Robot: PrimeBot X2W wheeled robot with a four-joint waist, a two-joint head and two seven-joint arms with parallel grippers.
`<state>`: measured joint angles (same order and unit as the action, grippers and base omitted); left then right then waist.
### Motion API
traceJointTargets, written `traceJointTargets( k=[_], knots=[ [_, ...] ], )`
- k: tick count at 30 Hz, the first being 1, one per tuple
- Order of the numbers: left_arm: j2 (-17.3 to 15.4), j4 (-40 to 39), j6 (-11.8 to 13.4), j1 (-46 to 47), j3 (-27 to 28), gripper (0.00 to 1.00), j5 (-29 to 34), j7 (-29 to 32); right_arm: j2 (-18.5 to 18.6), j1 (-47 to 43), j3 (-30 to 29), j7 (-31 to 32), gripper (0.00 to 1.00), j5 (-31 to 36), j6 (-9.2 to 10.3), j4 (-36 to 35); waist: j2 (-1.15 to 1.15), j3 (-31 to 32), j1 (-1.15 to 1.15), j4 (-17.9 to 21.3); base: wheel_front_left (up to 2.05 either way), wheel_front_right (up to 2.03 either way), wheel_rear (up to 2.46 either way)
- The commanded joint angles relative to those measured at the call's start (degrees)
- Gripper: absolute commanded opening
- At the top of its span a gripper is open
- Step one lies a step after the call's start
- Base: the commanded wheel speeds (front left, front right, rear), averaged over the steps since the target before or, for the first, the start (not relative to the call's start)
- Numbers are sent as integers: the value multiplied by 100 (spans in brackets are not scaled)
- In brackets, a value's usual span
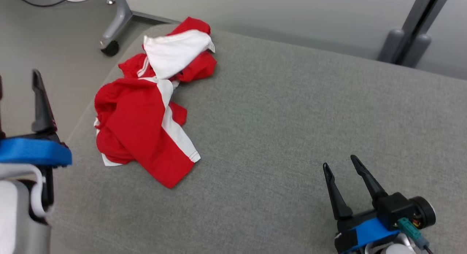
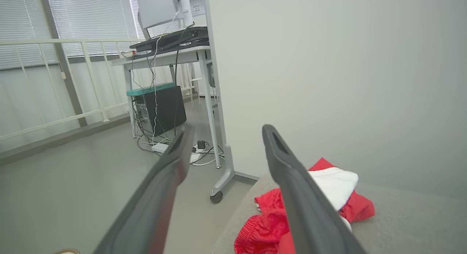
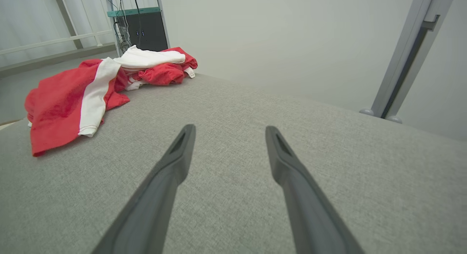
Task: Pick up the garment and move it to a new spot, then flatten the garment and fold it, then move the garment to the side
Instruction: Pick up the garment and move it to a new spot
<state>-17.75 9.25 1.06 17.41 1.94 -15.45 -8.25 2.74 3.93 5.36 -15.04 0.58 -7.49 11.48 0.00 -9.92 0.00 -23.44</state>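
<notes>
Red-and-white, limp, looked light; best pinched at a hem of the garment, with left tool and right tool spread.

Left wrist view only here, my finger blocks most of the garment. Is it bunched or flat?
Observer: Bunched. The garment lies crumpled by the far left corner of the grey surface.
Operator: Right gripper?
Observer: The right gripper is open at the near right of the surface, well apart from the garment.
Operator: Any label showing?
Observer: Yes, a small white tag sticks out at the garment's far end.
</notes>
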Motion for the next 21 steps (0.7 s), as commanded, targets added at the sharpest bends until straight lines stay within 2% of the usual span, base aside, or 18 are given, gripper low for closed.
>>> traceJointTargets(
  k=[1,5,11,21],
  knots=[
    [-121,131,-147,462,11,100,-96,229,27,144,-17,-22,100,96,-1,-52,0,-145,0,48,0,0,0],
    [-448,892,-485,1342,-38,100,-374,977,27,315,25,-22,100,300,-1,-66,0,-455,0,260,0,0,0],
    [-562,2061,-735,2016,-215,100,-913,2131,27,516,52,-22,100,379,-1,-257,0,-884,0,562,0,0,0],
    [-488,3014,-857,2044,-670,100,-1440,2791,27,709,-72,78,100,629,-1,-534,0,-1491,0,798,0,0,0]
  ],
)
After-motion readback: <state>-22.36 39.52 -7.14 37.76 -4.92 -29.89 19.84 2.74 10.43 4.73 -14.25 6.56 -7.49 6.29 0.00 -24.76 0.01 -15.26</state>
